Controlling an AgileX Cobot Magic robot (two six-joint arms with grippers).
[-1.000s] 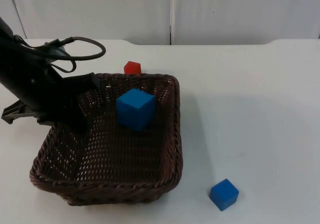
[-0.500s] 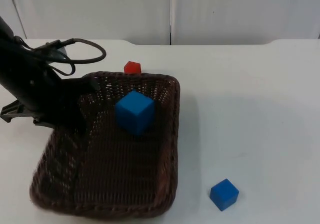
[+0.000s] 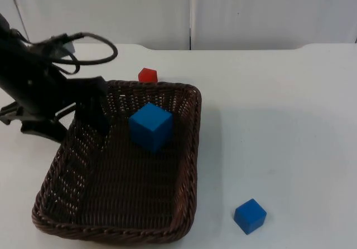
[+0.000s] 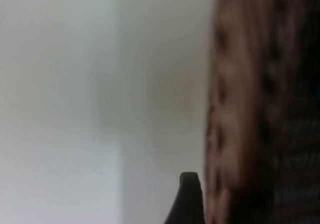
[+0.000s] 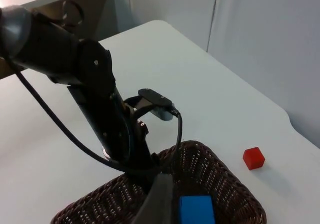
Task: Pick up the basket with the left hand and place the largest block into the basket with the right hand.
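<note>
A brown wicker basket point(image 3: 193, 149) sits flat on the white table, with the large blue block point(image 3: 150, 126) inside near its far wall. My left gripper point(image 3: 79, 132) is open and straddles the basket's left rim, one finger inside and one outside. The left wrist view has the blurred basket rim point(image 4: 235, 108) beside a black fingertip point(image 4: 188, 194). From high up, the right wrist view looks past its own fingertip point(image 5: 159, 199) onto the basket point(image 5: 230, 196) and the blue block point(image 5: 196, 210). The right gripper is open and holds nothing.
A small red block point(image 3: 148, 74) lies just behind the basket, also seen as the red block point(image 5: 253, 158). A smaller blue block point(image 3: 249, 216) rests near the table's front edge, right of the basket. Open table spreads to the right.
The basket has settled from a raised, tilted pose to lying flat on the table. The left gripper has opened and let go of the left rim.
</note>
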